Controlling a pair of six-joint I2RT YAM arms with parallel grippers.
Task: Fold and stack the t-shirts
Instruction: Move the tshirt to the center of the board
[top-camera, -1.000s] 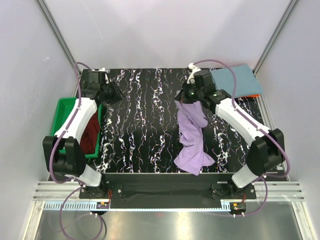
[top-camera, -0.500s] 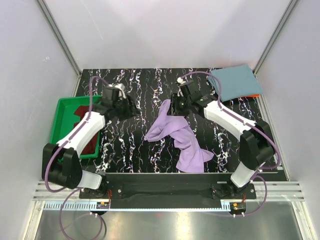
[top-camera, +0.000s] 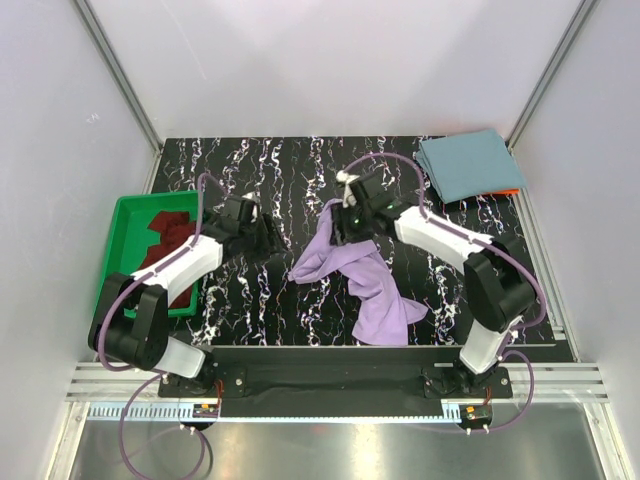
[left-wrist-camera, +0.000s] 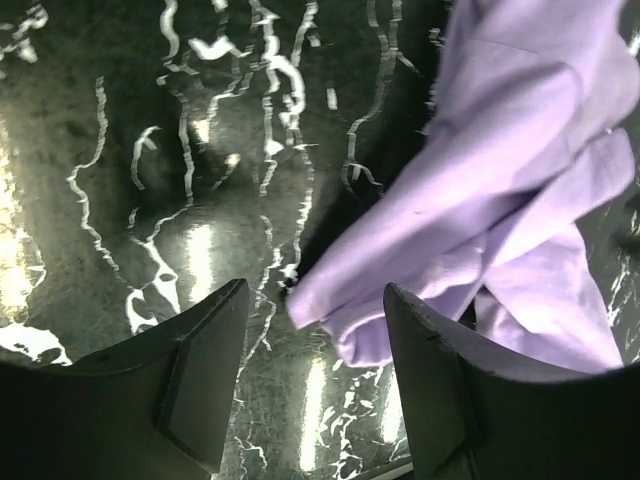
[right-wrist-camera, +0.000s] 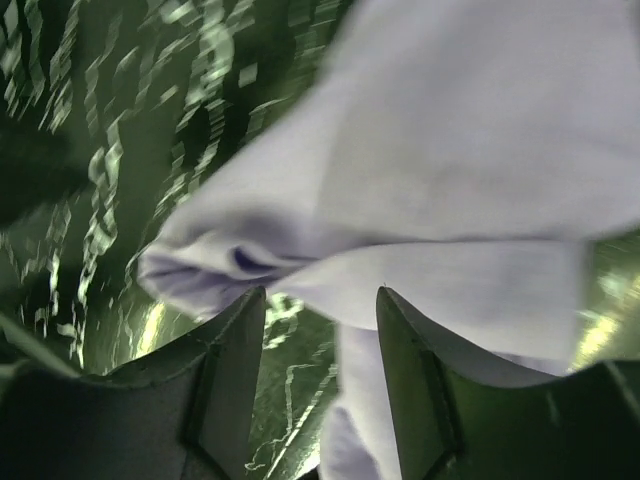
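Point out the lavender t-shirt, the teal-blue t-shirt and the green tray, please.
lavender t-shirt (top-camera: 372, 290): top view, crumpled middle
teal-blue t-shirt (top-camera: 468, 165): top view, folded centre
green tray (top-camera: 124, 218): top view, far-left corner

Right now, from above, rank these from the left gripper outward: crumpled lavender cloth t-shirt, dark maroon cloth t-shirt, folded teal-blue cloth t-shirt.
From the left gripper:
1. Lavender cloth t-shirt, just right of it.
2. Maroon cloth t-shirt, left, in the green plastic tray.
3. Teal-blue cloth t-shirt, far right corner.
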